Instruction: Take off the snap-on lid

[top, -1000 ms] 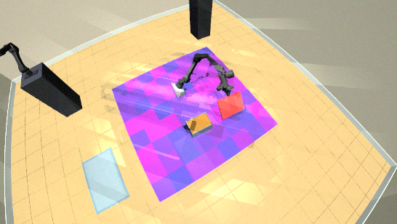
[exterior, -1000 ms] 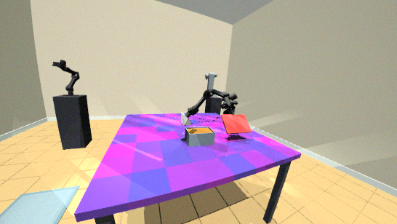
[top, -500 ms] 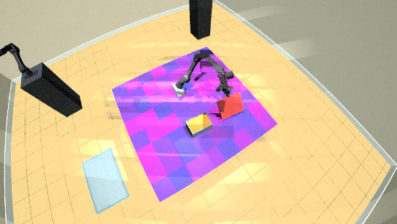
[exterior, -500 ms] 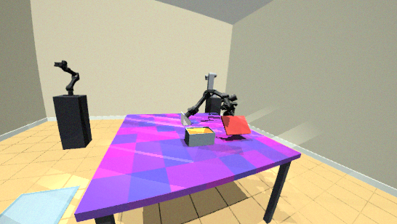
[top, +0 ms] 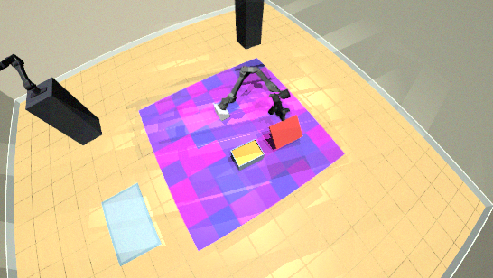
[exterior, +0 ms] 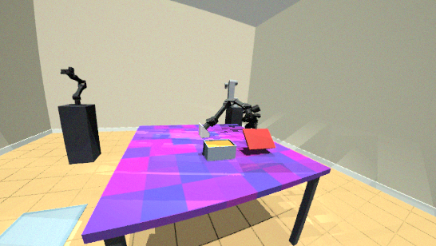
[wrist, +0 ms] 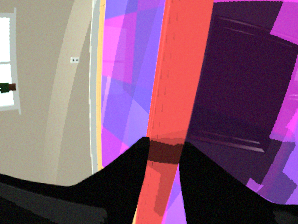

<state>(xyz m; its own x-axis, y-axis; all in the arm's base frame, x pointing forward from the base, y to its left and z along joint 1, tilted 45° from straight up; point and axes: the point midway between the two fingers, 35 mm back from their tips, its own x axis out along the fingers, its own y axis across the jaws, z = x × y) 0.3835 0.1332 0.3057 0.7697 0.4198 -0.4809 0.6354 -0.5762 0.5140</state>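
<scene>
My claw: in the wrist view, at the bottom centre, my claw [top: 283,118] [wrist: 164,145] is gripping the red lid by its edge, a finger on either side.
Lid: the red lid [top: 286,132] [exterior: 259,139] [wrist: 182,70] is tilting steeply, right of centre in the top view, its shadow lying under it in the exterior view; I am judging that it is hanging just above the table.
Table: the purple and pink table [top: 217,199] [exterior: 168,192] [wrist: 117,70] is waiting below, and I am not yet laying anything flat on it.
Box: near the middle of the top view, the grey box [top: 250,162] [exterior: 220,152] is sitting open beside the lid, showing yellow inside.
Done: the lid is off, and I am holding it apart from the box.
Left: I am still needing to level it right side up, lower it and let go; which face is the top I cannot tell.
</scene>
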